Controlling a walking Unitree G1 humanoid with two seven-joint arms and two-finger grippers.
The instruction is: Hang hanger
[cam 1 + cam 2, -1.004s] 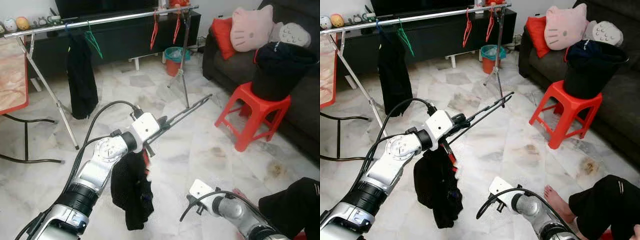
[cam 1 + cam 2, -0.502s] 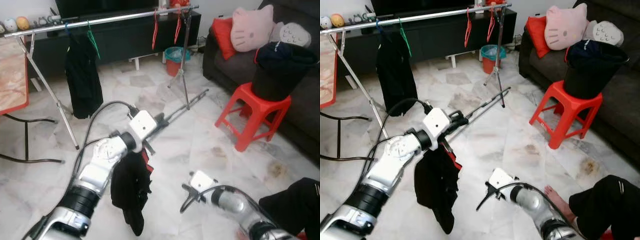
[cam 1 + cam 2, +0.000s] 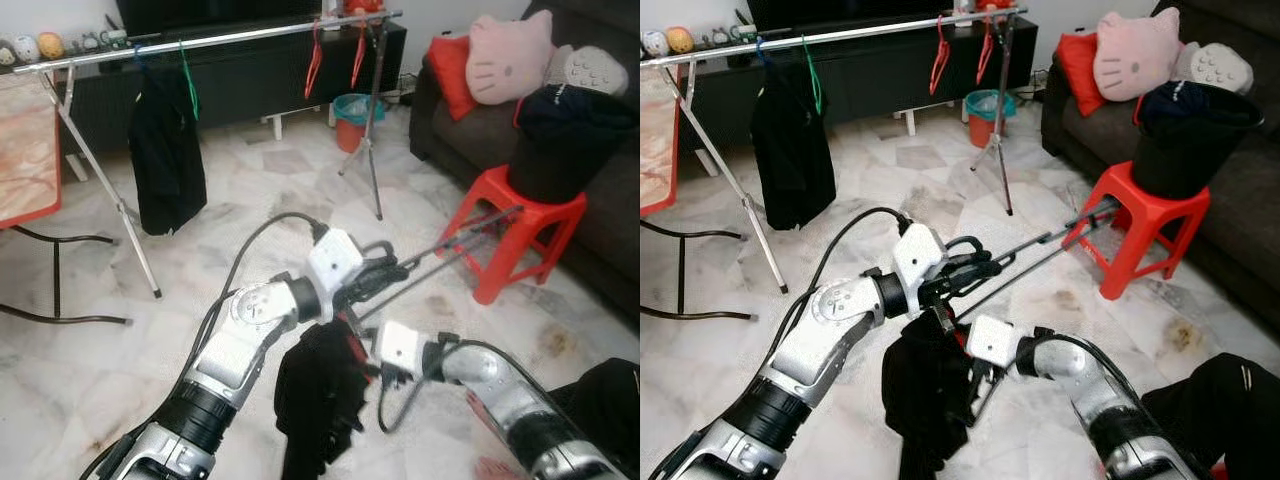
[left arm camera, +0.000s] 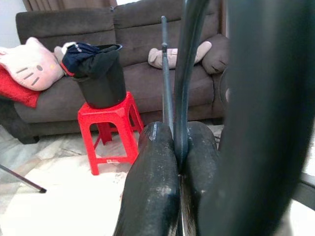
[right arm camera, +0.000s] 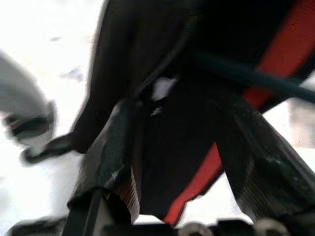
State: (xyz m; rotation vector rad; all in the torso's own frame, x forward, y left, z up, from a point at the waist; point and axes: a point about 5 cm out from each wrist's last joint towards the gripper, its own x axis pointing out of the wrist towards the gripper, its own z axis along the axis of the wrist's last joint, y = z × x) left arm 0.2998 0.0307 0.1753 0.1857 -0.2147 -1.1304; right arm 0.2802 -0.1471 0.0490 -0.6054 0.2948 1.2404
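Between the right gripper's (image 5: 172,162) spread jaws, the black garment with its red trim.

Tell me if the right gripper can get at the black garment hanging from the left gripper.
Probably yes: the right gripper sits open right against the black garment hanging below the left gripper, with nothing between them.

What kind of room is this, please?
Most likely a home living room used for drying laundry: a brown sofa with cushions, a TV cabinet, and a clothes drying rack standing on the marble floor.
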